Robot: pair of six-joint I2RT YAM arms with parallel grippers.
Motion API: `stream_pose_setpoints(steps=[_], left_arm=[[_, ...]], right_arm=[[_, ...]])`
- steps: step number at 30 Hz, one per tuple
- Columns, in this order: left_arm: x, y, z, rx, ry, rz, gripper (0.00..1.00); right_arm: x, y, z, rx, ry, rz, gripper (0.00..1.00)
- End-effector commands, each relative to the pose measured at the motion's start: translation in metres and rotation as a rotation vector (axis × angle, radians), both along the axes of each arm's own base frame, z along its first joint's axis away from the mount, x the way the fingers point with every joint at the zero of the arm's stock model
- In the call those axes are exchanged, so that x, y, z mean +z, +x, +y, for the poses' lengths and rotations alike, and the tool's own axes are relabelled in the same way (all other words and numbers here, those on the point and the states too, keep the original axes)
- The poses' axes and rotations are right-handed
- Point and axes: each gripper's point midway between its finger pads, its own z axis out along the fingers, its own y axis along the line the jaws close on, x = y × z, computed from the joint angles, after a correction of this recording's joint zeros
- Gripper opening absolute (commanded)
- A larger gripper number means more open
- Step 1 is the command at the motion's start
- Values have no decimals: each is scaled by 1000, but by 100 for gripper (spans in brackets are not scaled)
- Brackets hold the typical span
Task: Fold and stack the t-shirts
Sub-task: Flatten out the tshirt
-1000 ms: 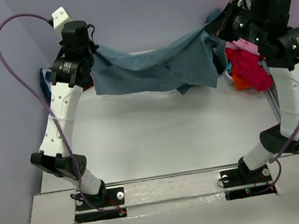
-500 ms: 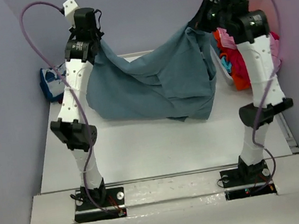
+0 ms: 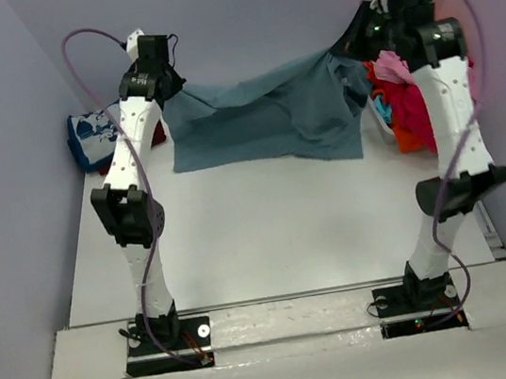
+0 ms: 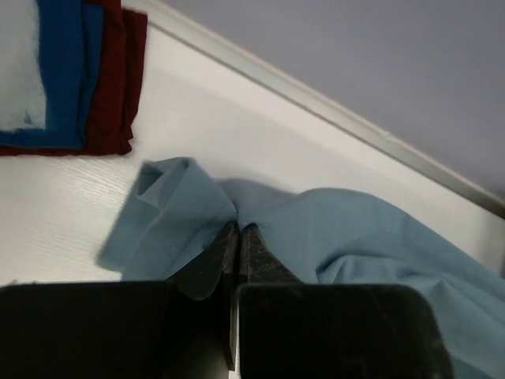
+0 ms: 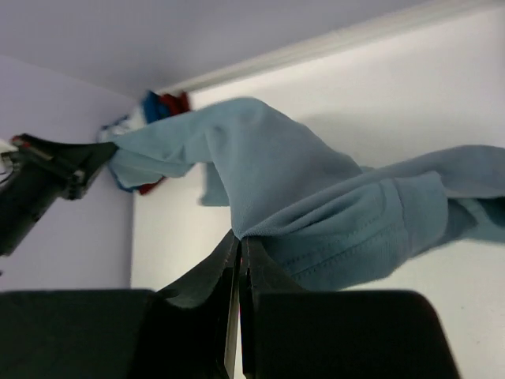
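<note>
1. Over the far edge of the bench (image 3: 269, 235): slate-blue tee (image 3: 266, 116) strung between both claws, sagging mid-span. Whether its lower hem touches the bench or just clears it cannot be told from above.
2. Left claw (image 4: 238, 229): jaws pressed together on a bunched fold of the slate-blue tee. Cloth bulges out on either side of the tips.
3. Right claw (image 5: 238, 238): jaws likewise closed, pinching a stitched hem. The rest of the cloth runs out past the frame's right side.
4. Top view: both claw tips are dark against the cloth and hard to make out, so the grips are read from the wrist views.
5. Far left corner: folded stack, blue printed tee (image 3: 91, 137) on dark red tee (image 4: 114, 87). The left arm covers part of it from above, and the left wrist view cuts it off.
6. Far right edge: loose pile of pink tee (image 3: 394, 65), red tee (image 3: 410, 109) and orange tee (image 3: 405, 138). The right arm hides much of it.
</note>
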Motion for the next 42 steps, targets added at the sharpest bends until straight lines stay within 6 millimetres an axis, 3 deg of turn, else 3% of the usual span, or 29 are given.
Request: stream_pose_setpoints(steps=[1,3,4,5,6,7,8,14,16,21,25,26,27,28,30,31,32,33,35,36,37,38,39,40,41,42], left_arm=[[177,-56,9,-27,-23,-343,6],[184,-71,-6,-46,-18,-360,6],[174,-76,-6,-39,1,-336,6],[185,-89,-7,-41,-2,-357,6],[188,-95,-8,-41,1,-364,6],[175,-99,-11,-49,14,-334,6],[168,-111,-18,-71,12,-317,6],[138,-150,-27,-100,26,-236,6],[124,-159,-29,-106,28,-213,6],[136,-172,-18,-81,32,-241,6],[151,-155,-20,-91,56,-270,6],[133,-140,-25,-101,73,-219,6],[138,-131,-27,-118,49,-224,6],[115,-116,-38,-140,51,-170,6],[106,-101,-48,-167,22,-148,6],[84,-88,-51,-172,22,-103,6],[75,-80,-51,-173,13,-86,6],[59,-69,-58,-182,8,-57,6],[51,-55,-56,-177,-11,-48,6],[33,-48,-64,-195,-21,-13,6],[27,-40,-61,-190,-27,-11,6],[32,-30,-58,-187,-42,-30,6],[11,-26,-57,-190,-44,17,6],[0,-10,-60,-185,-67,28,6],[-5,9,-56,-157,-85,3,6],[-3,11,-57,-153,-93,-9,6]], right_arm=[[139,-94,2,88,56,-353,7],[139,-109,10,116,42,-355,7],[125,-110,11,109,23,-323,7],[136,-129,7,110,30,-356,7],[134,-138,10,122,38,-354,7],[133,-146,10,127,47,-353,7],[126,-161,11,142,69,-337,7],[69,-196,4,125,65,-173,7],[68,-211,0,117,67,-179,7],[81,-216,-4,97,74,-206,7],[76,-187,-4,89,19,-190,7],[61,-167,-2,92,-5,-151,7],[53,-155,2,101,-11,-131,7],[43,-144,6,118,-10,-105,7],[6,-113,17,140,-11,-9,7],[-10,-104,22,156,-5,32,7],[-34,-89,28,167,-4,91,7],[-45,-82,30,172,-4,116,7],[-72,-64,37,189,3,171,7],[-78,-58,39,192,3,183,7],[-72,-48,41,199,1,163,7],[-94,-32,46,203,-2,210,7],[-74,-31,47,210,4,165,7],[-103,-14,46,206,-3,245,7],[-70,8,49,199,1,159,7],[-61,21,51,196,4,112,7]])
